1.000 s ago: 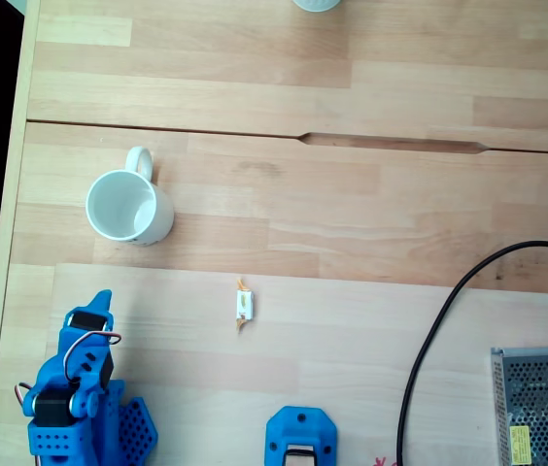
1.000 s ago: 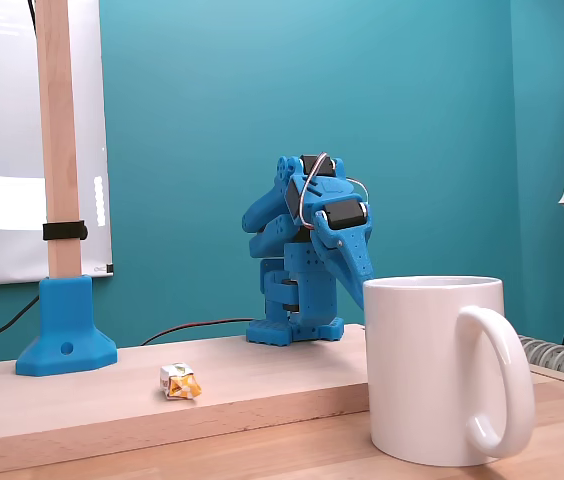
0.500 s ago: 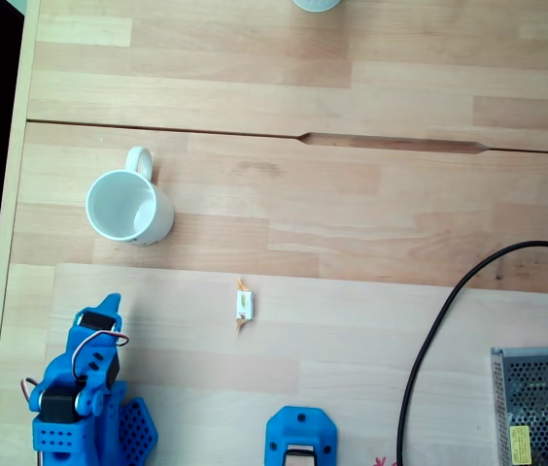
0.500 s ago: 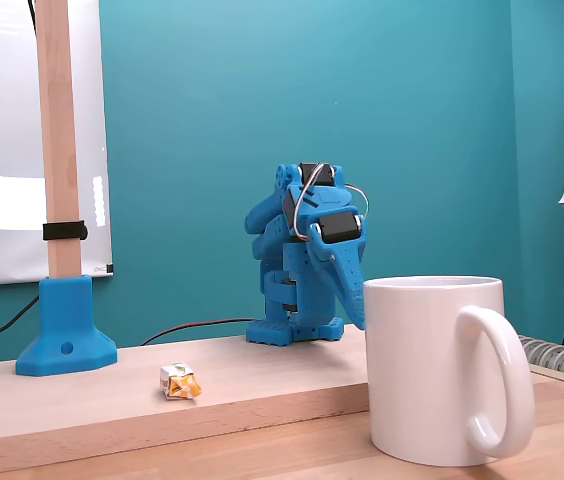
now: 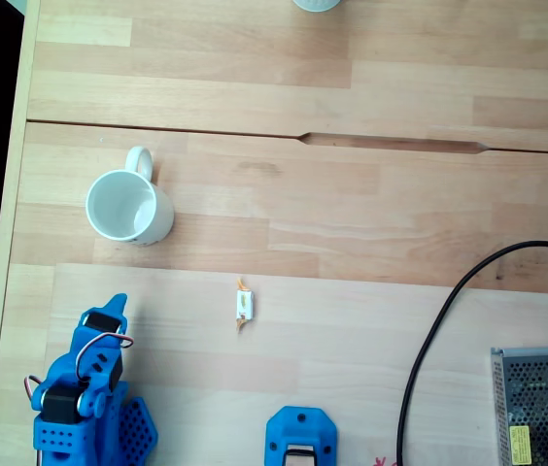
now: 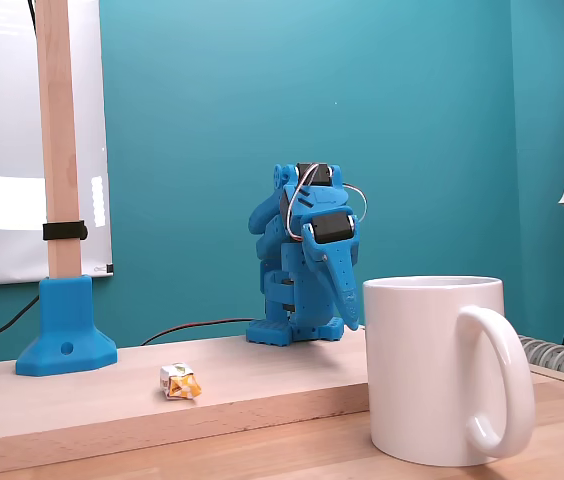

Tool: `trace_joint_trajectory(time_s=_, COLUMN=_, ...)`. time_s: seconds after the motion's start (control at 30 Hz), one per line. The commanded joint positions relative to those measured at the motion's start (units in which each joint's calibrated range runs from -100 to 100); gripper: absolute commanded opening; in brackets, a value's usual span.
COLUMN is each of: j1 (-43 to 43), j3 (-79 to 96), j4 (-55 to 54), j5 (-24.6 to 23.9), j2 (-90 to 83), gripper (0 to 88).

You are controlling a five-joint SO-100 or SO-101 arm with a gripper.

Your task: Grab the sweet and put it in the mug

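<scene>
The folded blue gripper [image 5: 113, 309], jaws seemingly clenched and empty, need not nudge the tiny white, orange-ended wrapped sweet [image 5: 243, 306] aside before reaching the white ceramic mug [image 5: 128, 206].

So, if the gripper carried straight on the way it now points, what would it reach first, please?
In a fixed view from above, the gripper points roughly toward the mug, which looks first in line, over bare table. The sweet lies off to the side. Height is unclear.
</scene>
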Motion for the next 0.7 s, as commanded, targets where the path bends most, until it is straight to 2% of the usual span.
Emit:
trace_joint_trajectory(time_s=0.0, j1=0.69, j3=-0.50, j4=-0.44, j5=-0.29, j2=-0.54, gripper=6.3)
trace_joint_trajectory(time_s=0.33, j1=0.62, j3=-9.87, j4=-0.93, j5=-0.39, j2=2.21, gripper=6.7)
trace_joint_trajectory(time_s=0.57, j1=0.91, j3=-26.10, j4=-0.60, j5=-0.44, j2=16.07, gripper=6.8)
trace_joint_trajectory(time_s=0.67, j1=3.88, j3=-32.70, j4=0.12, j5=-1.17, j2=20.54, gripper=6.8)
